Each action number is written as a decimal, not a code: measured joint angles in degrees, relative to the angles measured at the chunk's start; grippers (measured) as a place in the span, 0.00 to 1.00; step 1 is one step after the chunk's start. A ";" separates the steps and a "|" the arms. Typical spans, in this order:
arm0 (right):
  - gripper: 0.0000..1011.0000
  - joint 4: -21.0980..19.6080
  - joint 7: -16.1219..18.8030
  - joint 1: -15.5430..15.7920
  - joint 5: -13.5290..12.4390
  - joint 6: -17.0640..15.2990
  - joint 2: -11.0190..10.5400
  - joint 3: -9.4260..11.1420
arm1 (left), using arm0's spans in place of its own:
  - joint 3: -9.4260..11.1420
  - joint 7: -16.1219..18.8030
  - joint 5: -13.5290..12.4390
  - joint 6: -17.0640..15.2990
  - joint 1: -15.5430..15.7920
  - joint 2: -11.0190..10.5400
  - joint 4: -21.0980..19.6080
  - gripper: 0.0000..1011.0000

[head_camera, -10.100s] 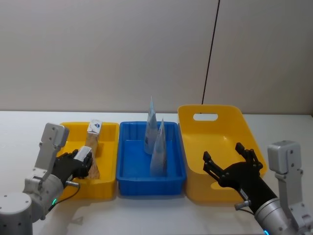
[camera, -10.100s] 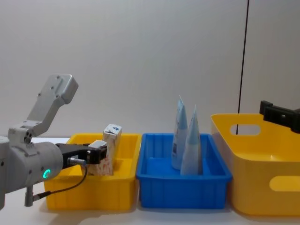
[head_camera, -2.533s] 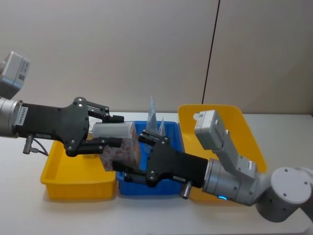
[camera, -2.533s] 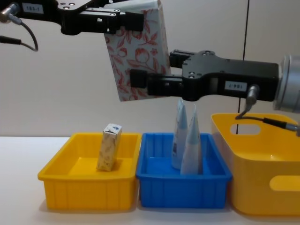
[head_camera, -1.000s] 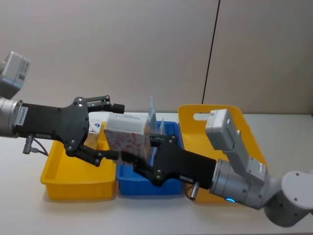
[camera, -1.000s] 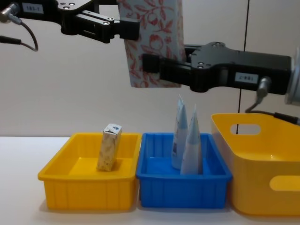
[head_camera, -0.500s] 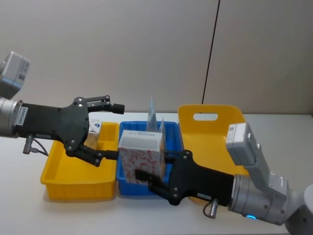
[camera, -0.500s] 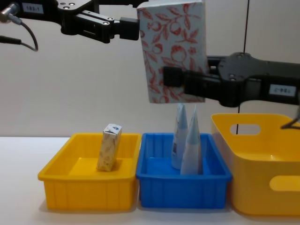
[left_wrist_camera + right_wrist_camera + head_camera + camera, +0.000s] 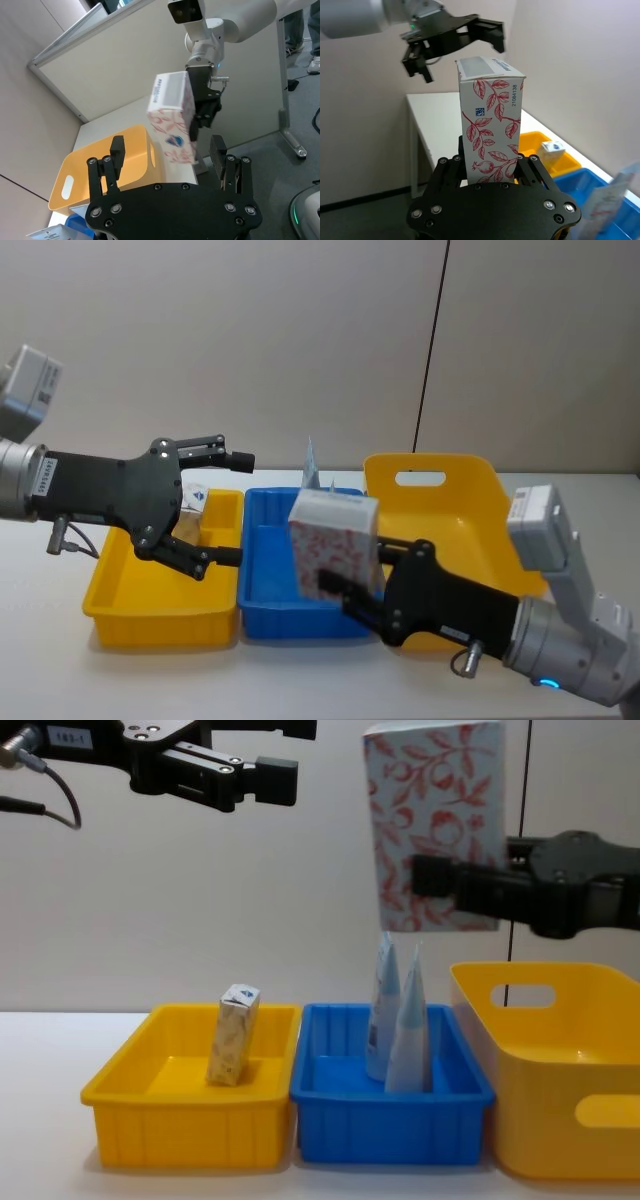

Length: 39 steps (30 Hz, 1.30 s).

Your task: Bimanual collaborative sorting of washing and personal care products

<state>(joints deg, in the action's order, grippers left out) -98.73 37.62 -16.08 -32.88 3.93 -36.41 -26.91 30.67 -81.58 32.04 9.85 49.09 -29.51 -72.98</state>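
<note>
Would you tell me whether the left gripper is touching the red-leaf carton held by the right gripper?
Apart. The chest view shows bare wall between the open left gripper and the red-leaf carton, which the right gripper clamps.

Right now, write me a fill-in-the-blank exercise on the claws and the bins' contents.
The left claw is ____ and empty, while the right claw grips the red-leaf carton.
The blue bin holds ____ tubes.
The small yellow bin holds ____ beige carton.
Missing words: open; two; one.
</note>
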 joint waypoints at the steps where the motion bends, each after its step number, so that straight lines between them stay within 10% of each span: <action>1: 0.37 -0.25 -0.70 0.43 -0.19 -0.04 -0.20 0.54 | 0.00 0.00 0.00 0.00 0.00 0.00 0.00 0.99; 19: 0.37 -2.72 -10.96 6.02 -0.17 -0.59 -1.04 7.19 | 0.00 0.00 0.00 0.00 0.00 0.00 0.00 0.99; 39: 0.37 -0.54 -25.23 8.01 5.39 -3.27 2.85 10.80 | 0.00 0.00 0.00 0.00 0.00 0.00 0.00 0.99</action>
<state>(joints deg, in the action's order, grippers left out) -99.27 12.39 -8.07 -27.49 0.67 -33.57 -16.11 30.67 -81.58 32.04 9.85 49.09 -29.51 -72.98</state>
